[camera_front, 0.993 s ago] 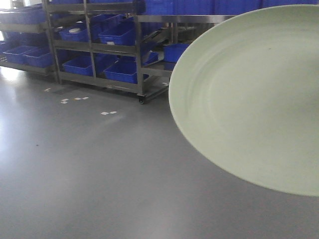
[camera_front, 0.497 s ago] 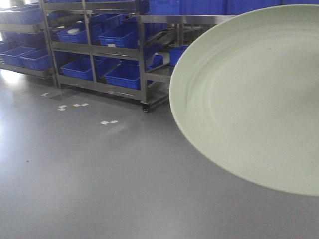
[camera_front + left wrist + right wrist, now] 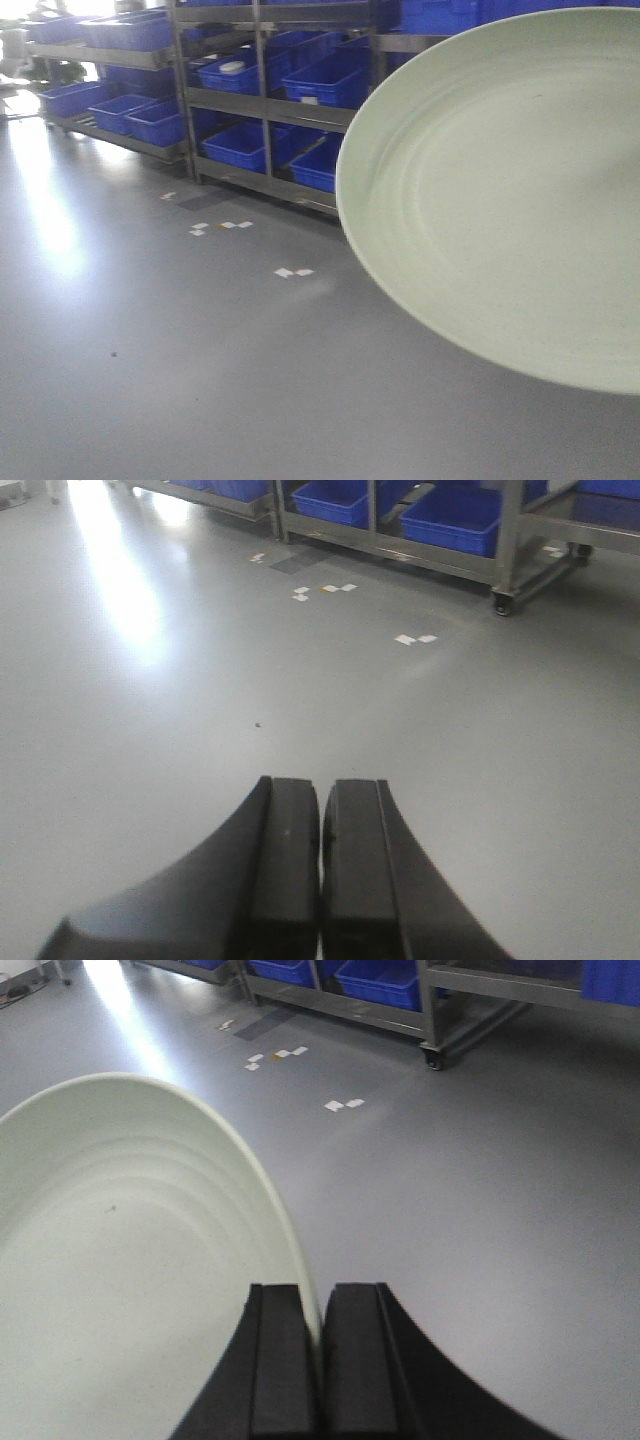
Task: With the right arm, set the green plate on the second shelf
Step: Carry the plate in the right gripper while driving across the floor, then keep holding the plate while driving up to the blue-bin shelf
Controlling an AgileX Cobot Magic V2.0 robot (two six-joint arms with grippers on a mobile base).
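The jaws of the right gripper pinch the green plate by its rim, likely to carry it safely to the shelves; the left gripper has its jaws pressed together.

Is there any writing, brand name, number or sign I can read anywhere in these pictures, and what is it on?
No text can be read in any view.
The pale green round plate: plain, no print.
The small white tag on a blue plastic bin: too small and blurred to read.
The white patches on the grey floor: no writing visible.
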